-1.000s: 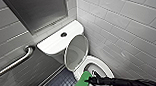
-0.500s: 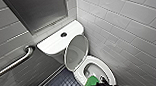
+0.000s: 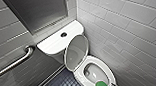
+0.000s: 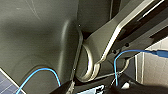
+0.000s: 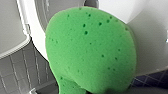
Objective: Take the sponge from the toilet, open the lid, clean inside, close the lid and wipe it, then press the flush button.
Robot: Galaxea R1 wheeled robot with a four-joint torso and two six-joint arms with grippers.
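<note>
The white toilet [image 3: 105, 70] stands in the corner with its bowl uncovered. The lid [image 3: 75, 54] is raised and leans back against the tank, its grey underside facing me. On the tank top sits the small dark flush button [image 3: 63, 34]. The bright green sponge [image 3: 101, 85] pokes up at the near edge of the head view, over the front rim of the bowl. The sponge [image 5: 92, 50] looms large in the right wrist view, held in my shut right gripper, with white ceramic [image 5: 150, 45] behind it. Nothing is held in my left gripper, which is open.
A steel grab bar [image 3: 17, 62] runs along the left wall below a brushed metal panel [image 3: 35, 12]. Grey tiled wall [image 3: 123, 32] closes in on the right of the toilet. Dark small-tiled floor [image 3: 63, 84] lies left of the bowl. The left wrist view faces my own body and a blue cable [image 4: 40, 72].
The sponge and the dark right arm have drawn back from over the bowl toward the near edge of the head view. The toilet and lid have stayed as they were.
</note>
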